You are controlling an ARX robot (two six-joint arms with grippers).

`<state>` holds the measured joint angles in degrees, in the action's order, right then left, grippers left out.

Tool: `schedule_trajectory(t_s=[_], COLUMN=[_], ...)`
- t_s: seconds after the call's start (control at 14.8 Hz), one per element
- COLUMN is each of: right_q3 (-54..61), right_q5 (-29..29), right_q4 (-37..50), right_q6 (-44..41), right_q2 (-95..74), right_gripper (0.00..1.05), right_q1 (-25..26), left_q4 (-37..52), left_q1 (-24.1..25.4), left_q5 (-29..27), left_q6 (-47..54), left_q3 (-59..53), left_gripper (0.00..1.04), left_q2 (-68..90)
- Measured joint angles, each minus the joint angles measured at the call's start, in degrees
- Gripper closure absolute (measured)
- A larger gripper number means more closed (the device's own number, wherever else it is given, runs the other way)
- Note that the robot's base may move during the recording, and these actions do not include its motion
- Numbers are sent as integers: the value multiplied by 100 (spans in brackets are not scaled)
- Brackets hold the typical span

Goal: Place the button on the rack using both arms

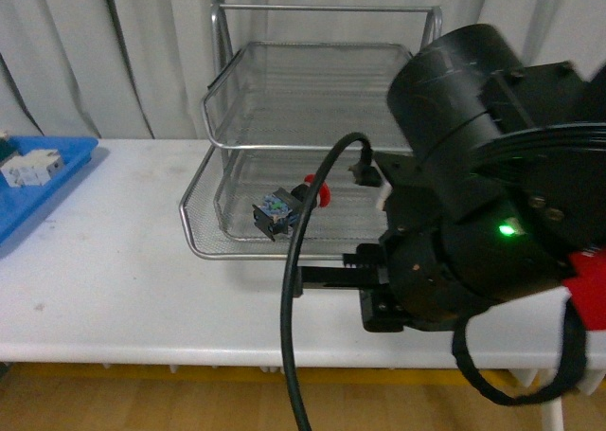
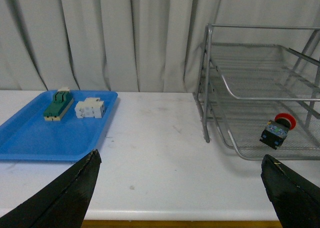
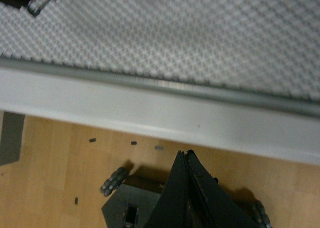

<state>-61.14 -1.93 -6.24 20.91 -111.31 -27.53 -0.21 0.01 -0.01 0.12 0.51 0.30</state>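
Observation:
The button (image 1: 289,206), with a red cap and a black body with bluish detail, lies on its side in the bottom tray of the silver wire rack (image 1: 227,128). In the left wrist view the button (image 2: 277,130) lies in the rack (image 2: 206,87), far to one side of my left gripper (image 2: 180,158). That gripper is open and empty above the white table. My right arm (image 1: 492,204) fills the right of the front view. My right gripper (image 3: 184,158) is shut and empty, above the table near its front edge, just in front of the rack's mesh (image 3: 175,32).
A blue tray (image 2: 30,138) at the table's left holds a green-and-cream block (image 2: 57,103) and a white block (image 2: 90,108). A black cable (image 1: 294,289) loops in front of the rack. The wooden floor (image 3: 50,163) and part of the robot's base show below the table edge (image 3: 150,112).

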Motion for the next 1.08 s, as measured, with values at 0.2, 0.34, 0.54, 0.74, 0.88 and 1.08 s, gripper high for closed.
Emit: schedule_trajectory(t_s=[0.2, 0.34, 0.54, 0.74, 0.88, 1.08], right_q3=[-1119, -1976, -2618, -2929, -1956, 1335], right_q5=[385, 610, 682, 634, 527, 1937], right_q4=[-22, -221, -260, 31, 802, 3936], right_q6=[-133, -310, -387, -400, -404, -809], right_q2=[-855, -1445, -1845, -1971, -1360, 1174], right_gripper=[103, 103, 103, 103, 103, 93], right_q1=[22, 144, 262, 345, 184, -138], left_q4=[-2, 0, 0, 0, 0, -2], left_q1=[0, 0, 0, 0, 0, 0], left_q5=[0, -2, 0, 0, 0, 4], left_q6=[2, 0, 0, 2, 2, 0], left_q3=[0, 0, 0, 0, 0, 0], left_gripper=[7, 7, 7, 7, 7, 7], left_q2=[0, 0, 0, 0, 0, 0])
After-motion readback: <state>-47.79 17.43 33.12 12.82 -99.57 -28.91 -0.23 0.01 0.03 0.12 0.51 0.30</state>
